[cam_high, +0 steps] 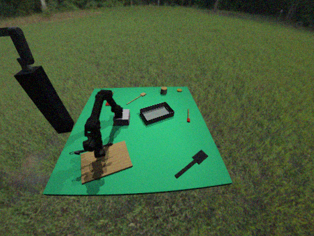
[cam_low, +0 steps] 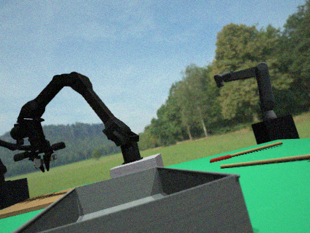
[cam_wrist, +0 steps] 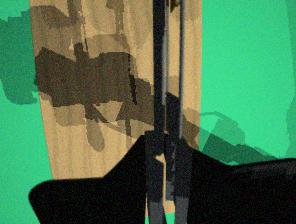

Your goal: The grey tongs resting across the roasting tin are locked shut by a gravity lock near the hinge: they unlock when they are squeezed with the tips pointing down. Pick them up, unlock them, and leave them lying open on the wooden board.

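— So, where are the tongs?

— Clamped between the fingers of the gripper (cam_high: 99, 153), the grey tongs (cam_wrist: 170, 75) hang over the wooden board (cam_high: 117, 159) near the mat's front left corner, their arms close together.

— And the roasting tin (cam_high: 156, 113)?

— It sits toward the mat's back edge, nothing visible inside. No writing shows anywhere.
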Motion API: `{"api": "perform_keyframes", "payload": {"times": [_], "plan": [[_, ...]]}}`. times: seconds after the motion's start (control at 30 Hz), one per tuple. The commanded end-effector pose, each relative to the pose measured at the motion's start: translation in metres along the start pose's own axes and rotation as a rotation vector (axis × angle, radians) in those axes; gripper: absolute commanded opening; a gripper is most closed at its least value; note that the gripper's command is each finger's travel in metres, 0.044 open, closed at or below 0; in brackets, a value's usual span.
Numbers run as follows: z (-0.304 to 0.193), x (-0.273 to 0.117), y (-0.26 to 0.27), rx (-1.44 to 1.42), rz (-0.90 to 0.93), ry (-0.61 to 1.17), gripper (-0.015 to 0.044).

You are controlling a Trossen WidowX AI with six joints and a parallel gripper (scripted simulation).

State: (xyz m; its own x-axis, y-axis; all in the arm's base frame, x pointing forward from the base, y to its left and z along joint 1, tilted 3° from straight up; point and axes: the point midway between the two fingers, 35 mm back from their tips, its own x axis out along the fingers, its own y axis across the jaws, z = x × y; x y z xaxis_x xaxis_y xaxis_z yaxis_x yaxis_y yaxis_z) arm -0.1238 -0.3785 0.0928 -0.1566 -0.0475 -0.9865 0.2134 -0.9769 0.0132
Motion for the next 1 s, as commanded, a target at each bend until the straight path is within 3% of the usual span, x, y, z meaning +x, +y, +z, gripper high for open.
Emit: {"api": "perform_keyframes", "payload": {"times": [0.0, 0.43, 0.97], "plan": [[-0.002, 0.006, 0.000, -0.004, -0.030, -0.122, -0.0150], [-0.009, 0.008, 0.003, -0.002, -0.059, -0.556, -0.0150], [-0.032, -0.019, 0.000, 0.051, 0.040, -1.039, -0.0150]]}}
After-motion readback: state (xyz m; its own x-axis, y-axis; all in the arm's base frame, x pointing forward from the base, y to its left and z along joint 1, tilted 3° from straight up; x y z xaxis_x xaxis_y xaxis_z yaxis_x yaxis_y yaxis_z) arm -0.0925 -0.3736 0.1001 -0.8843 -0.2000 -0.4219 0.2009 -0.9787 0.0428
